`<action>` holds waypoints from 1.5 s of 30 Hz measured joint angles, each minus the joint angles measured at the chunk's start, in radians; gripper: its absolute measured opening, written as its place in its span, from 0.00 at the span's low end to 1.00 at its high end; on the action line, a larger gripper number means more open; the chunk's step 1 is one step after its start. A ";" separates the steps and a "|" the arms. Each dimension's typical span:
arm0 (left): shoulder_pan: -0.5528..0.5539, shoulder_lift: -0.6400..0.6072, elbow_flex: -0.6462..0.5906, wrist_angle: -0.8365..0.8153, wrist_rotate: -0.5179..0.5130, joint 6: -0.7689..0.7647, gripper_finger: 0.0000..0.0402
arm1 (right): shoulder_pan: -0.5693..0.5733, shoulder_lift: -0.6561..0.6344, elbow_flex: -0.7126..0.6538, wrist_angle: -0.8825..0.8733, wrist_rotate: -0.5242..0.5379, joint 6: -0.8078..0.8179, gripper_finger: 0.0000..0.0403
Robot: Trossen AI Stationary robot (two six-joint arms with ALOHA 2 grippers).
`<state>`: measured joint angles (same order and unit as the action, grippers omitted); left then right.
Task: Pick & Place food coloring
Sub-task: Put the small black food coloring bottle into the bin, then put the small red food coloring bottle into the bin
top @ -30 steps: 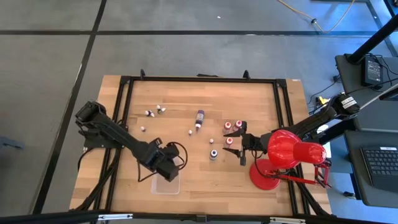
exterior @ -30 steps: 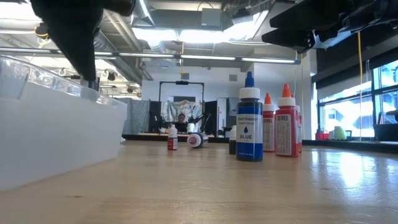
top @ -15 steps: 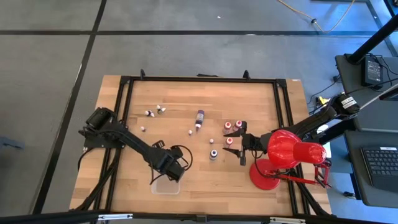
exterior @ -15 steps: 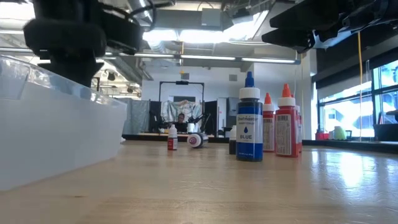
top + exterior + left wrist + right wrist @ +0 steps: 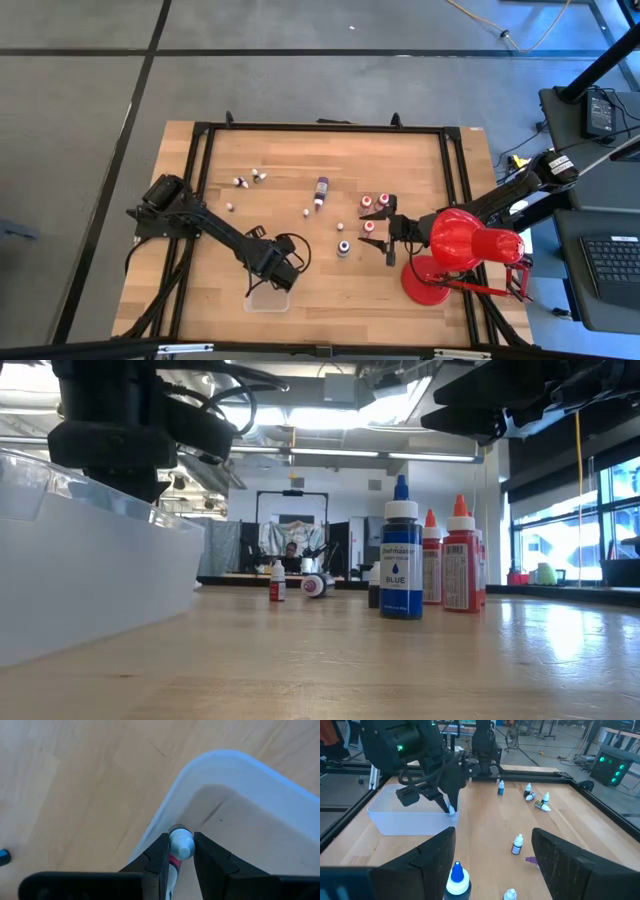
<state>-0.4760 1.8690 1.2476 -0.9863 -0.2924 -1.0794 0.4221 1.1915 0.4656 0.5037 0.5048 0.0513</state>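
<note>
One clear plastic tray sits at the near edge of the wooden table, and its visible floor in the left wrist view holds a small red-labeled bottle. The left gripper hangs right over the tray's rim, its fingers pinched narrow on a small white-capped dropper bottle. The rest of the food coloring is still out on the tabletop: a blue bottle stands upright near two red ones, a longer purple bottle lies on its side, and several tiny white-capped bottles are scattered toward the far side. The right gripper waits beside the red bottles with fingers spread wide and nothing between them, just in front of a red desk lamp.
</note>
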 joint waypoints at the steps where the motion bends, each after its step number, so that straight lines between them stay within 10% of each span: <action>1: 0.000 0.000 0.000 0.000 -0.001 0.000 0.18 | 0.000 0.000 0.000 0.000 0.000 0.000 0.66; 33: 0.000 -0.073 0.000 -0.008 0.018 0.004 0.31 | 0.000 0.000 0.000 0.000 0.000 0.000 0.66; 45: 0.057 -0.197 0.000 0.020 -0.272 0.031 0.32 | 0.000 0.000 0.000 0.000 0.000 -0.001 0.66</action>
<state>-0.4191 1.6724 1.2480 -0.9667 -0.5646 -1.0488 0.4217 1.1915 0.4656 0.5041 0.5045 0.0505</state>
